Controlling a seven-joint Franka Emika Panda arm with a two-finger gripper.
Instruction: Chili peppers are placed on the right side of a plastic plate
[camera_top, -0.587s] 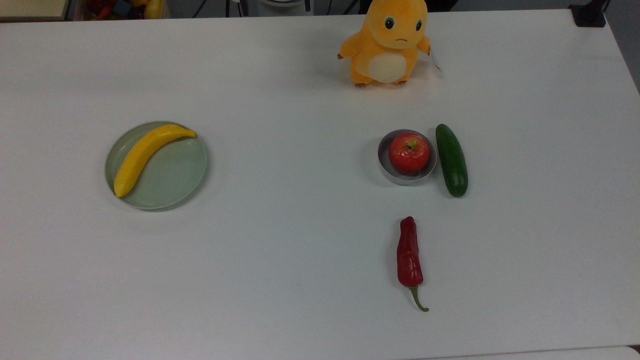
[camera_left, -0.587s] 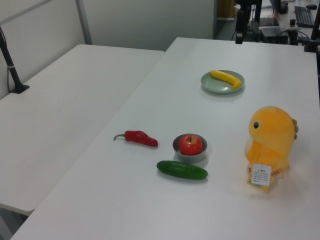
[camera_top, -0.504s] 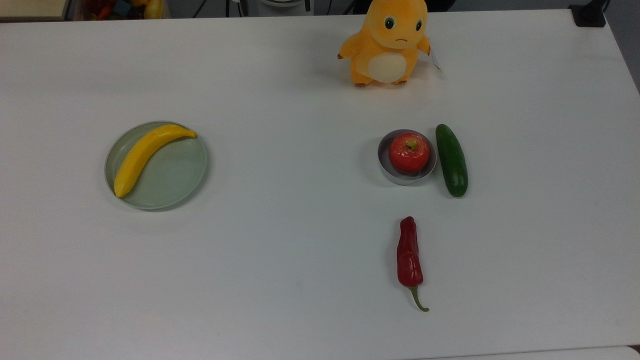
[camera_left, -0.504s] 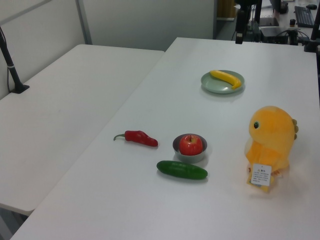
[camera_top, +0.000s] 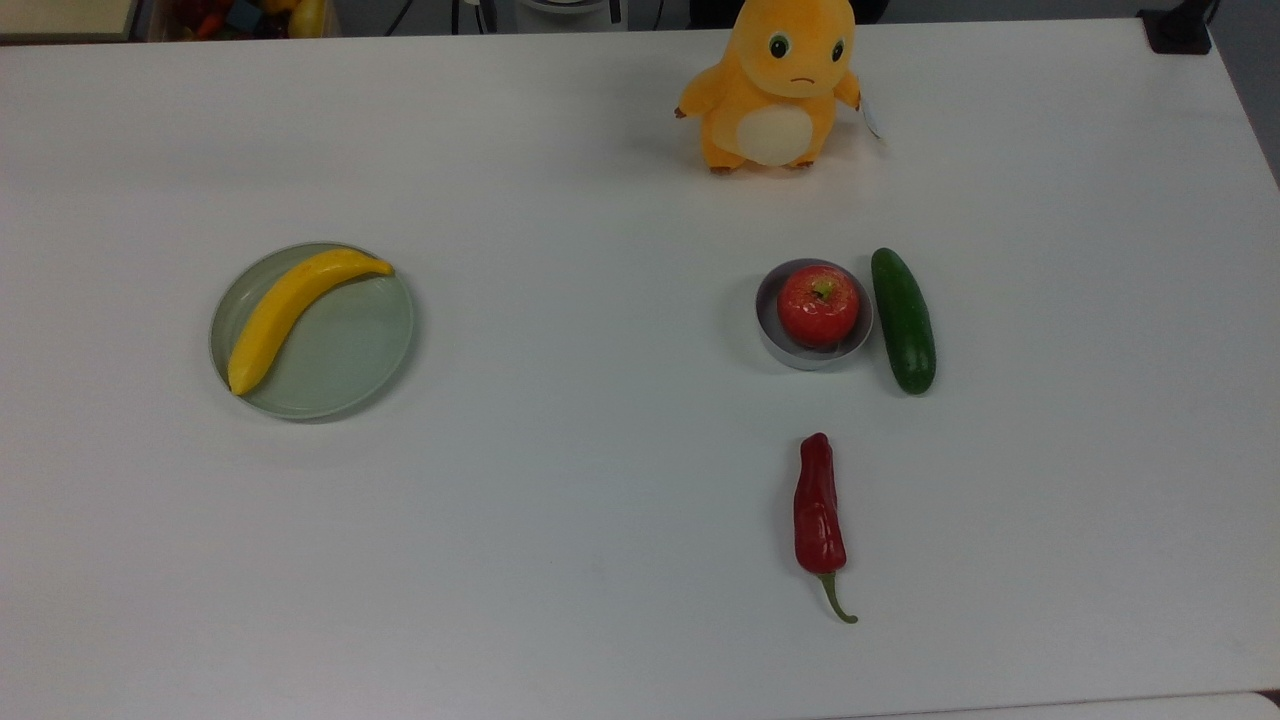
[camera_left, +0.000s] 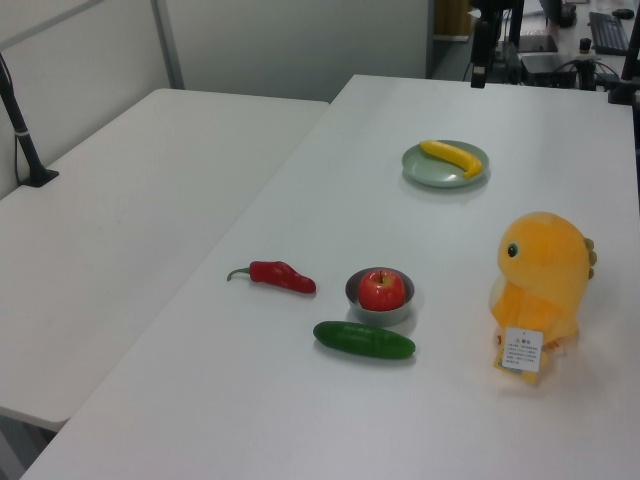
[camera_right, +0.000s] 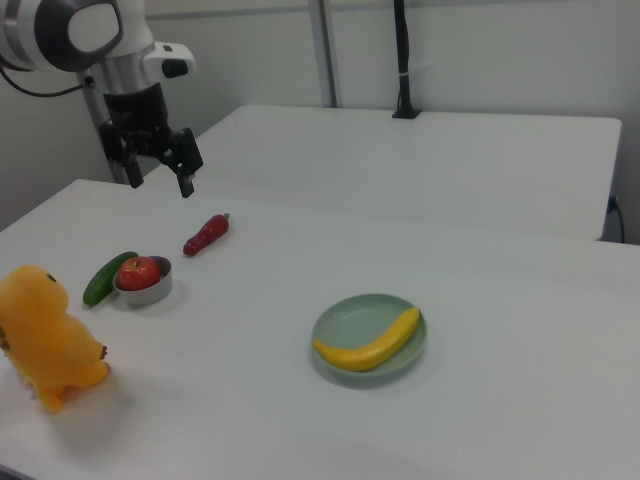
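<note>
1. Now the gripper (camera_right: 160, 160) hangs in air with fingers spread, holding nothing
2. Below it, toward the right view's right, the chili pepper (camera_right: 206, 234) lies on the table (camera_right: 520, 400)
3. Well apart, the plastic plate (camera_right: 369, 336) carries a banana (camera_right: 368, 343); bare table lies between

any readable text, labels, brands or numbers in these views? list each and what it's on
Nothing legible in these views.
Paper tag on the orange plush toy: carries printed lines, too small to read.
Chili pepper, plastic plate, banana, apple, grey bowl, cucumber: no markings seen.
Gripper and arm: no readable label.
</note>
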